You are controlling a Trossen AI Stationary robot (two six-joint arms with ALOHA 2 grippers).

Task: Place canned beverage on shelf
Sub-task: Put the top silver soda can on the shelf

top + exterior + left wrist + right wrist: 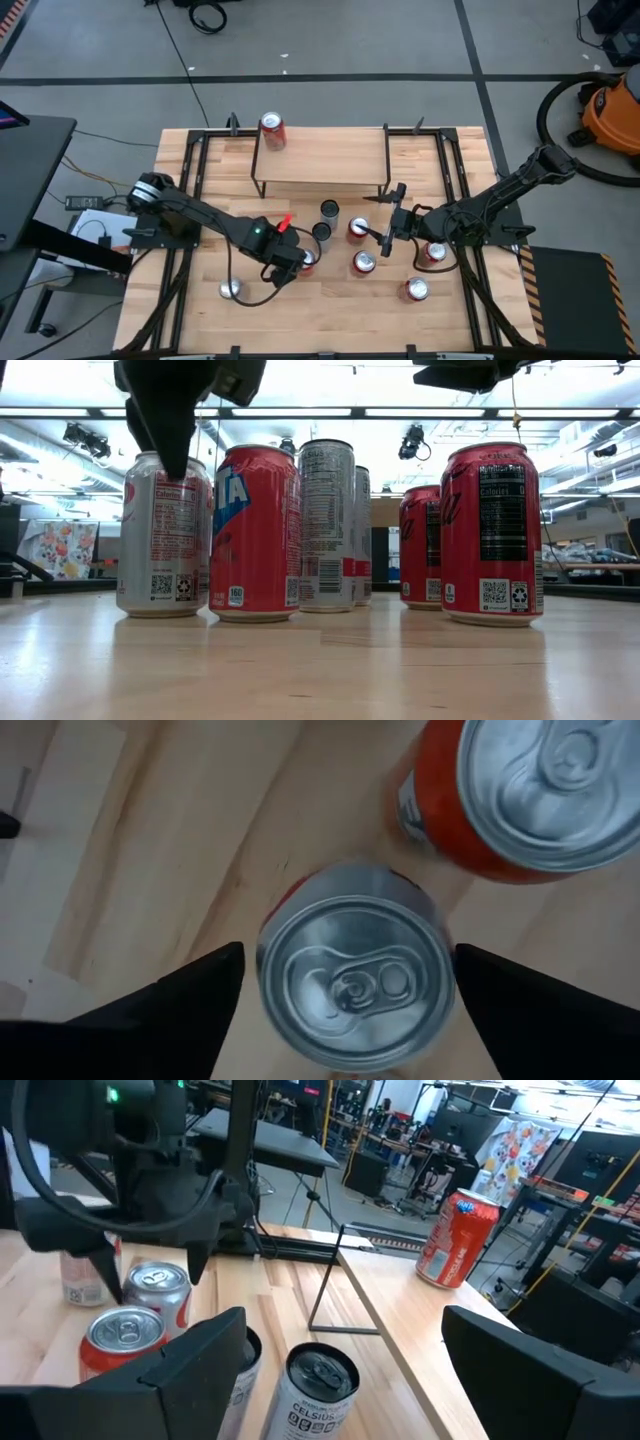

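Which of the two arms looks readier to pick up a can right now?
The left. Its fingers already sit on either side of a can, while the right gripper hovers open with no can between its fingers.

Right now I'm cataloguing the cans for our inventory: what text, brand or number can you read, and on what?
"CELSIUS" on the white can in the right wrist view.
"Calories" on the silver can in the low view.
"160" on the red can beside it.
"Nutrition Facts" on the dark panel of the right red can.
Finer print and QR codes: too small to read.
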